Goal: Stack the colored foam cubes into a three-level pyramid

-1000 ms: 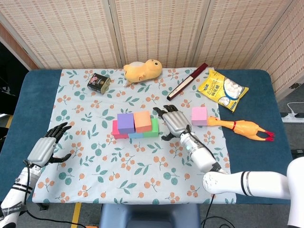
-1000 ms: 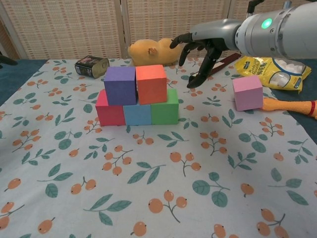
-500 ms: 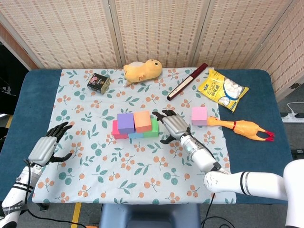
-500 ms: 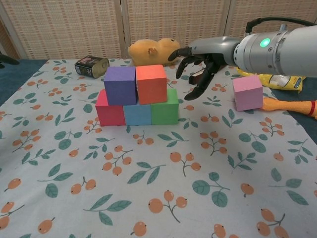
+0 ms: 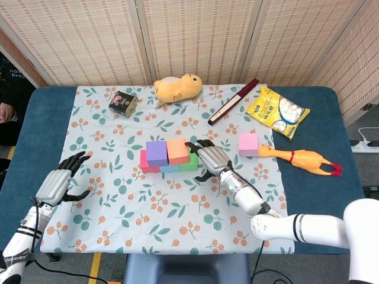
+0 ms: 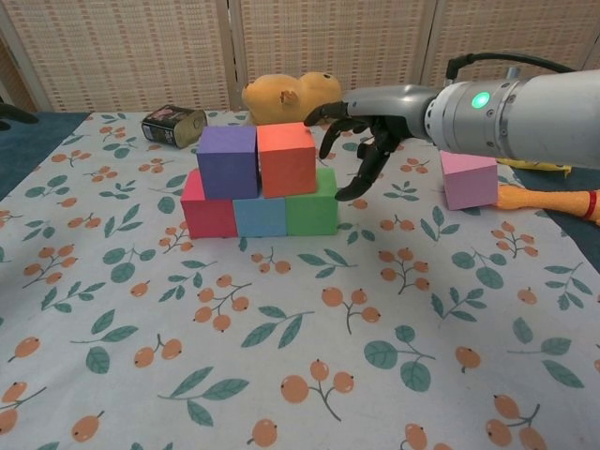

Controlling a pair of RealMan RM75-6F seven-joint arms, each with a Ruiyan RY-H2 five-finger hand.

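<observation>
Head view: the stacked cubes (image 5: 168, 156) stand mid-tabletop in two levels. The pink cube (image 5: 248, 144) sits alone toward the right edge. The right hand (image 5: 208, 158) is just beside the stack, fingers apart, holding nothing. The left hand (image 5: 59, 180) is near the left edge, fingers spread.

Chest view: the right hand (image 6: 361, 141) hovers beside the orange cube (image 6: 286, 158) and green cube (image 6: 312, 203).

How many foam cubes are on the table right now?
6: red cube, blue cube and green cube form the bottom row; purple cube and orange cube sit on top; pink cube stands apart, rightward.
</observation>
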